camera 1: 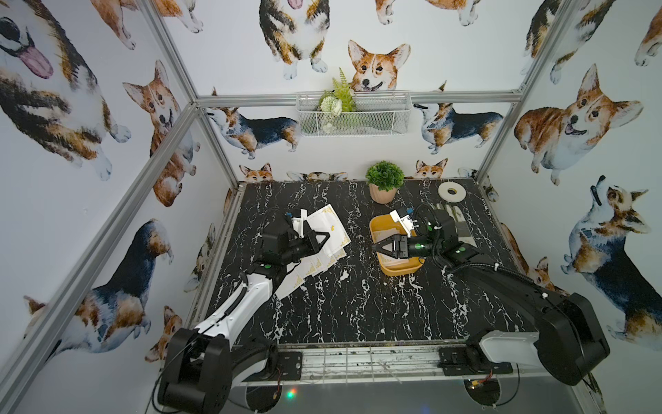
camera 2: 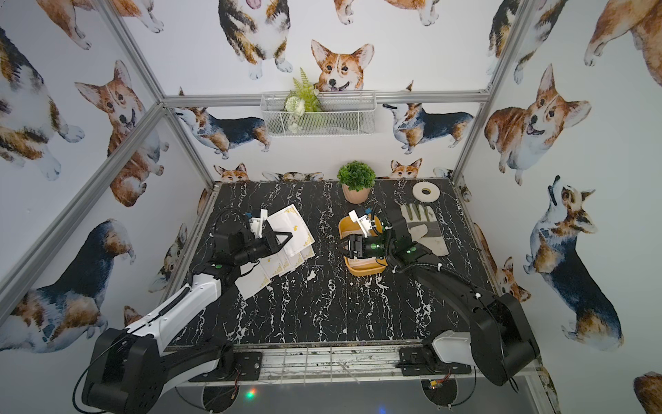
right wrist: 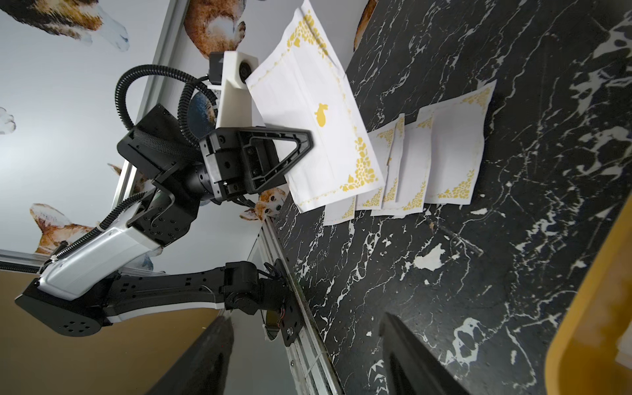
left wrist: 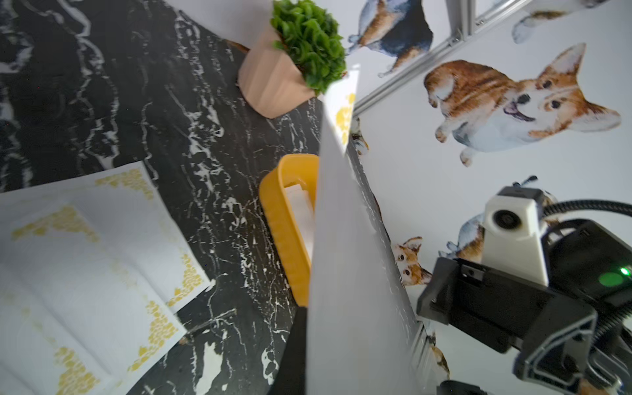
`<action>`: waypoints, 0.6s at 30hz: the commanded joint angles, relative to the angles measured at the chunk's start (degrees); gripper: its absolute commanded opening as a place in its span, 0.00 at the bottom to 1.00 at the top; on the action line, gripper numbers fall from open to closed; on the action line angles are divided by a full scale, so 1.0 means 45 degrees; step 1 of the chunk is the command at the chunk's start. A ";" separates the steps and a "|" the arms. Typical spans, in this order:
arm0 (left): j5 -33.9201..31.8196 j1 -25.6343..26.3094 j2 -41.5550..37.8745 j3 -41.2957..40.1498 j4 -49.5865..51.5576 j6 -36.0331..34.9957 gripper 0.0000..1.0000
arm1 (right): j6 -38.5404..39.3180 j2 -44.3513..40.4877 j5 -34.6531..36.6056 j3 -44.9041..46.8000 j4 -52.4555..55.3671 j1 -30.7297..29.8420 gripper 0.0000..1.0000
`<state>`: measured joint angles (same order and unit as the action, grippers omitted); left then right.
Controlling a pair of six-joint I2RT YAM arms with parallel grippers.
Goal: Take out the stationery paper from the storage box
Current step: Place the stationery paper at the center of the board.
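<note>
— While poised over the shallow yellow-orange plastic storage box [camera 1: 399,271], gripping anything with the right gripper [camera 1: 379,248]?

— Gripping nothing. Black fingers [right wrist: 205,359] spread wide, empty between them, above the box's edge on the left arm's side.

— And at the left gripper [camera 1: 323,238]?

— Pinched tight on one thin white rectangular sheet of stationery paper [right wrist: 307,102], with gold ornate corners and a small gold motif. Raised clear of the tabletop, tilted, well to the left of the box.

— Anything beneath it?

— More gold-cornered sheets [right wrist: 451,147], fanned out flat and overlapping on the black white-veined marble tabletop [camera 1: 358,304], on that same left side of the box and well apart from it.

— Emptied, then?

— Not yet. Pale sheets [left wrist: 299,201] lying inside the box, largely hidden under the right gripper in both top views. Cannot tell how many.

— Beyond the box?

— Leafy green plant in a peach pot [camera 1: 383,182], near its far end.
</note>
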<state>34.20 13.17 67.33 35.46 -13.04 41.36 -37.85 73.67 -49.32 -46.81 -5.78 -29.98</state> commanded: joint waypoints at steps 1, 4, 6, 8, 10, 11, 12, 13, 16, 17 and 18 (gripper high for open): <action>-0.0451 -0.1058 0.0545 -0.0535 -0.0732 0.0866 0.00 | 0.0665 0.0065 0.0707 -0.0236 0.1015 -0.0018 0.73; 0.0027 -0.1935 0.1712 -0.0160 -0.0949 0.0827 0.00 | 0.1396 0.0180 0.2158 -0.0628 0.2593 -0.0018 0.74; 0.0193 -0.2318 0.2469 0.0251 -0.1087 0.0808 0.00 | 0.1906 0.0330 0.3571 -0.0969 0.3900 -0.0018 0.74; 0.0156 -0.2502 0.3260 0.0694 -0.1161 0.0808 0.00 | 0.2290 0.0541 0.5340 -0.1330 0.5129 -0.0021 0.73; 0.0276 -0.2575 0.4038 0.1201 -0.1180 0.0770 0.00 | 0.2617 0.0816 0.6788 -0.1610 0.6084 -0.0036 0.74; 0.0376 -0.2575 0.4425 0.1460 -0.1168 0.0731 0.00 | 0.2784 0.0973 0.7309 -0.1732 0.6449 -0.0024 0.73; 0.0372 -0.2595 0.4748 0.1662 -0.1076 0.0730 0.00 | 0.2906 0.1134 0.7786 -0.1832 0.6734 -0.0026 0.73; 0.0275 -0.2604 0.5028 0.1848 -0.0912 0.0716 0.00 | 0.2958 0.1328 0.8323 -0.1941 0.7029 -0.0019 0.74; -0.0016 -0.2633 0.5475 0.1980 -0.0779 0.0671 0.06 | 0.3145 0.2158 0.9635 -0.2238 0.7486 -0.0018 0.74; -0.0135 -0.2633 0.5526 0.1981 -0.0741 0.0671 0.06 | 0.3207 0.2495 1.0019 -0.2406 0.7696 -0.0028 0.74; -0.0222 -0.2634 0.5607 0.1965 -0.0655 0.0637 0.07 | 0.3317 0.2887 1.0399 -0.2599 0.7866 -0.0018 0.74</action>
<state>34.33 1.41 91.53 43.90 -15.92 44.34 -25.56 82.89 -13.30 -56.31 23.44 -30.00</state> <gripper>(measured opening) 0.058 0.738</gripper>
